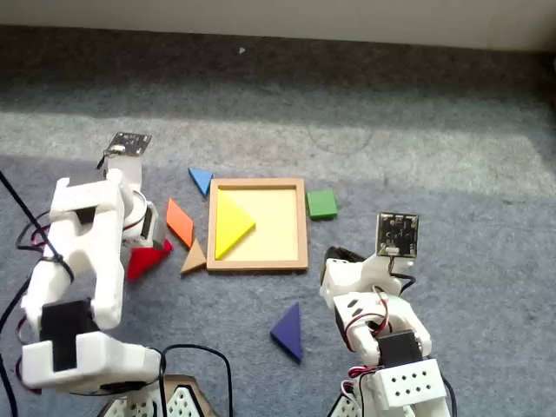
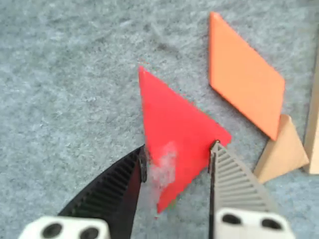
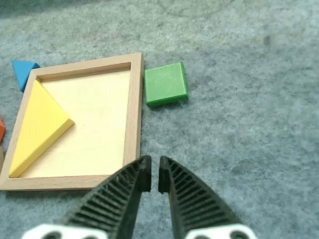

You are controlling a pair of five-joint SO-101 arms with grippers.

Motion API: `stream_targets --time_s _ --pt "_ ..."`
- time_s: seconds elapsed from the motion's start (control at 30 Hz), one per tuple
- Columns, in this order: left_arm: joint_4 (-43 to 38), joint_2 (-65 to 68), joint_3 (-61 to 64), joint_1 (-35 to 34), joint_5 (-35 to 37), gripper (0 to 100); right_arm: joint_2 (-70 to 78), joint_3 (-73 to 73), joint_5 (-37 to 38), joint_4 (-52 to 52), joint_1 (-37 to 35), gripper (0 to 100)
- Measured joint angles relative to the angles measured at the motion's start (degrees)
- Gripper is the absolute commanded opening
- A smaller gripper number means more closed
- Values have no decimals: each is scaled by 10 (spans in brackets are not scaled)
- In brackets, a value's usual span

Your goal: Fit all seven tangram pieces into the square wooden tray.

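Red triangle (image 1: 146,261): half hidden behind left arm (image 1: 82,261) in high view. Tray (image 2: 313,154): cut by left wrist view's edge, sliver left. Orange parallelogram (image 3: 1,130): cut by right wrist view's edge, corner left.

Grey carpet (image 1: 391,130) underneath; pale strip (image 1: 347,17) along far edge, possibly wall base.
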Motion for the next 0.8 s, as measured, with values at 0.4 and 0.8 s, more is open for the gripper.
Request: stream_targets --time_s 0.4,0.8 --pt "0 -122 55 47 -1 327 0 0 0 0 0 44" --pt "-9 -50 55 -11 11 347 0 0 0 0 0 44"
